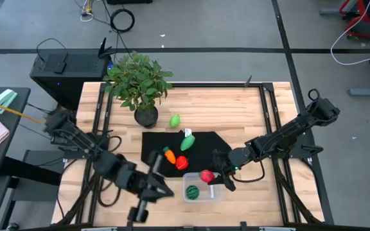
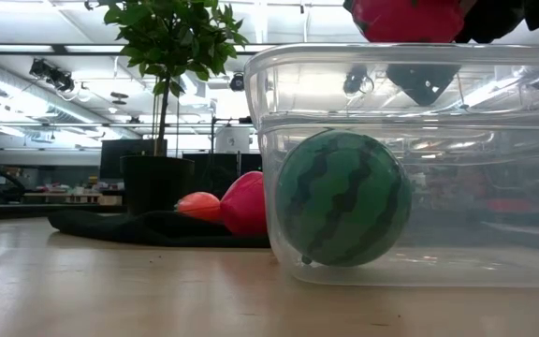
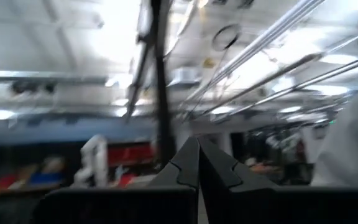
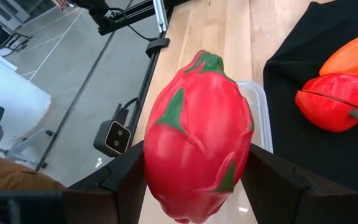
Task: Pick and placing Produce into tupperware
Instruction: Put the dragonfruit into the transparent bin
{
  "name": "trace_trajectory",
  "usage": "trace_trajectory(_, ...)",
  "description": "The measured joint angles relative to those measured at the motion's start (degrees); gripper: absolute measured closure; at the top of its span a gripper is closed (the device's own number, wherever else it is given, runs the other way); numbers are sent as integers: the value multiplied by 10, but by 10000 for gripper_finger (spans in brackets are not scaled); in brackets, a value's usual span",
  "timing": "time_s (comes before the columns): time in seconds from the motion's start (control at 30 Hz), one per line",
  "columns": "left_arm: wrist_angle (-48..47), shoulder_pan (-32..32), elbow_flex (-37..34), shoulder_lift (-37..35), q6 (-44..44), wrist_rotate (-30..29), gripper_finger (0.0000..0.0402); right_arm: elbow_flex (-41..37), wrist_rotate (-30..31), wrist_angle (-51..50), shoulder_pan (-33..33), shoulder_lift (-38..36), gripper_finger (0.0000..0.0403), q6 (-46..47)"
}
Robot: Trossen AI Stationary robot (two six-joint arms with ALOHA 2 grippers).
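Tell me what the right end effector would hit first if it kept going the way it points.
Probably the tupperware. The right end effector, shut on the red dragon fruit, points at its rim just beyond the fruit. Depth is unclear, so it may pass just over it.

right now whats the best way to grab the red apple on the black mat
Judging by the high view, come straight down and pinch the red apple across its rounded middle. The orange piece sits close on one side, so set the fingers across the free sides. The right gripper is busy holding the dragon fruit.

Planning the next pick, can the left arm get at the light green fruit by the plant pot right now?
Probably yes: the light green fruit lies uncovered beside the plant pot, and the left gripper looks empty.
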Motion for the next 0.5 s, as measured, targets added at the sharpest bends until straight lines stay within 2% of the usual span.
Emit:
trace_trajectory(0.13,10,1,-110,-63,-40,-69,384,0,0,-3,0,0,166,0)
trace_trajectory(0.37,51,23,-265,-166,-104,-76,377,0,-5,-35,0,0,166,2)
trace_trajectory(0.5,66,24,-318,-205,-108,-78,389,0,-5,-37,1,4,166,14)
